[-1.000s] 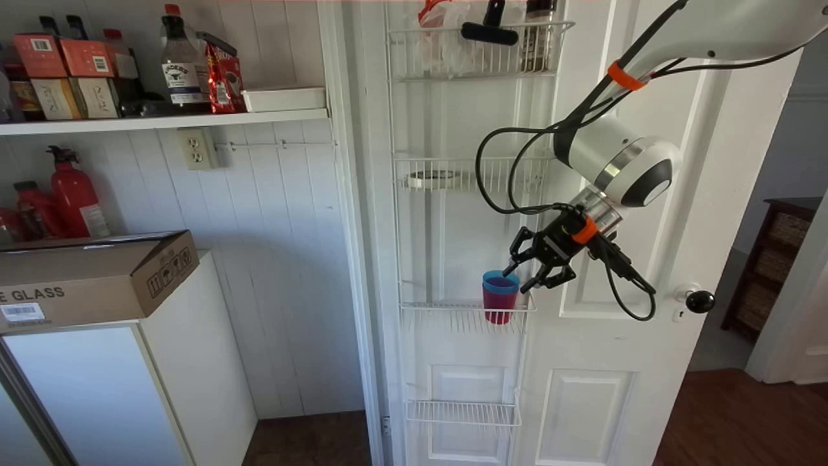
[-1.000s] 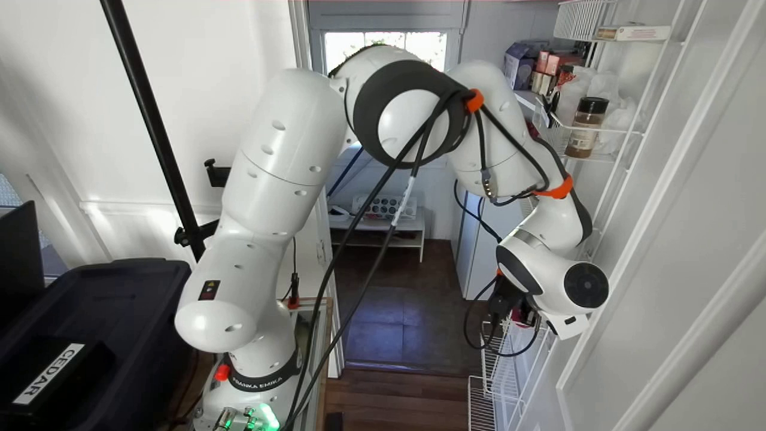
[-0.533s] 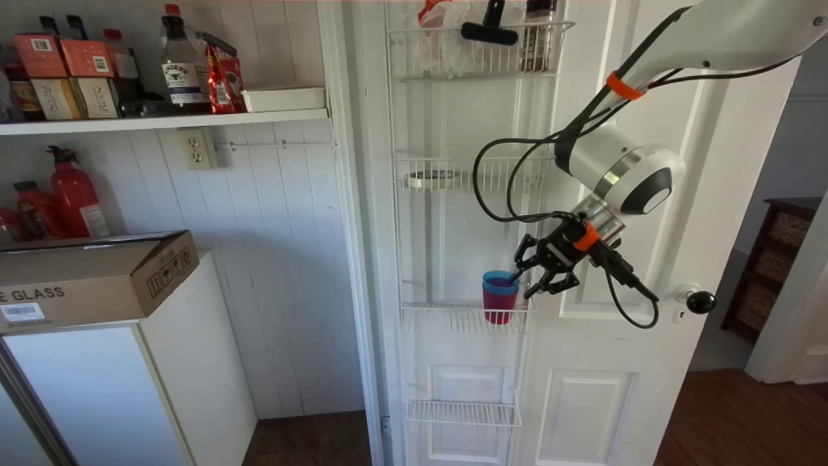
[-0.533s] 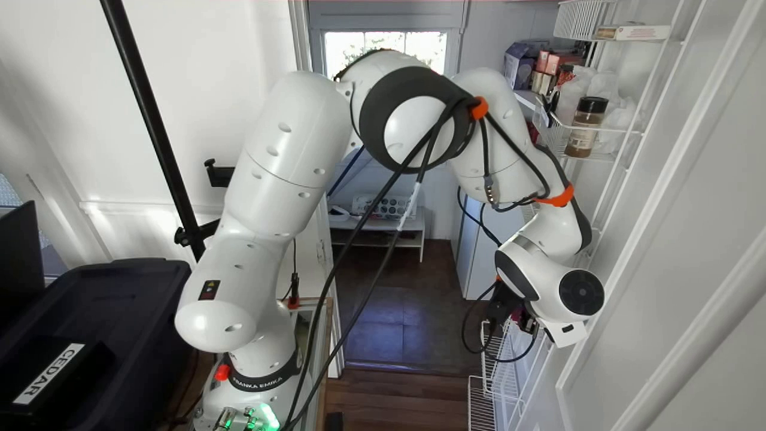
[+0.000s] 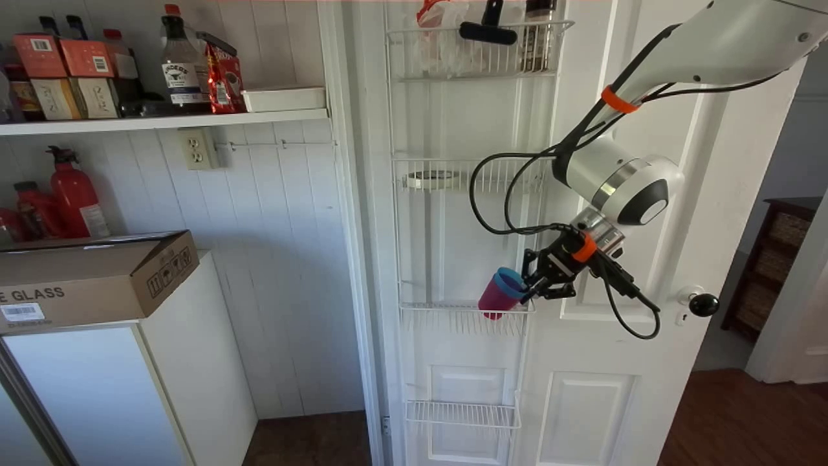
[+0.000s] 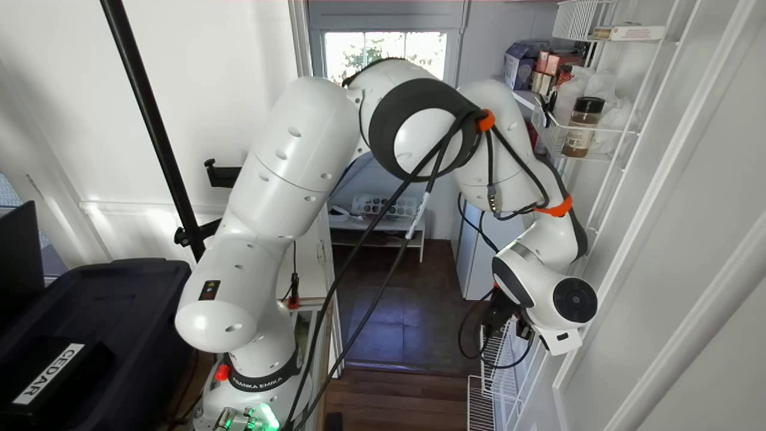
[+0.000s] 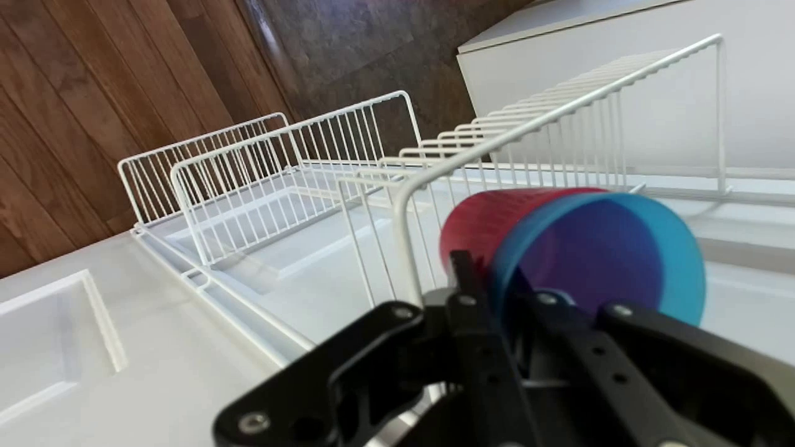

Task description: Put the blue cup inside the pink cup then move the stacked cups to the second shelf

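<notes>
Exterior view, left to right: shows a cardboard box [image 5: 90,278] well left of the pink cup [image 5: 497,301]; the second shelf [image 5: 462,160], bearing a white ring [image 5: 432,184], above that cup. Next, the pink cup, tilted in a wire basket [image 5: 446,307], with the blue cup [image 5: 509,280] nested inside. Right of that cup, shows the claw [image 5: 526,292], narrow, gripping the blue cup's rim, then a doorknob [image 5: 703,304] well apart.
</notes>
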{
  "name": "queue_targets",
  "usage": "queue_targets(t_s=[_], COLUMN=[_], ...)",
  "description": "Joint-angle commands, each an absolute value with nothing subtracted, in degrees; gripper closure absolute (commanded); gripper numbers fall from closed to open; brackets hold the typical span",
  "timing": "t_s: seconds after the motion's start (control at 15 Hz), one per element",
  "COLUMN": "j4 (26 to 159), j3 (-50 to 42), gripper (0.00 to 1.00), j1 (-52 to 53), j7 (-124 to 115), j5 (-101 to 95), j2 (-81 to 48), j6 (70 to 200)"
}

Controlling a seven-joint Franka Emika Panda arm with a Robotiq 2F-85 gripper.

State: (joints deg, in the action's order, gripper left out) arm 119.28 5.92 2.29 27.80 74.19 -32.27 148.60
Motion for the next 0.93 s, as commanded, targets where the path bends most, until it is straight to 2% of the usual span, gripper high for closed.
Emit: queue_targets(t_s=[0.0, 0.53, 0.87], j4=[118.14, 123.3, 128.95], j3=[6.44, 4.86, 0.07], gripper=[1.0, 0.98, 0.98], j1=[1.95, -3.51, -4.2], j7=[29.2, 33.08, 30.98], j5=[76.14, 74.36, 64.88], j2=[-33.26, -25.72, -17.38], j6=[149.22, 138.48, 130.25])
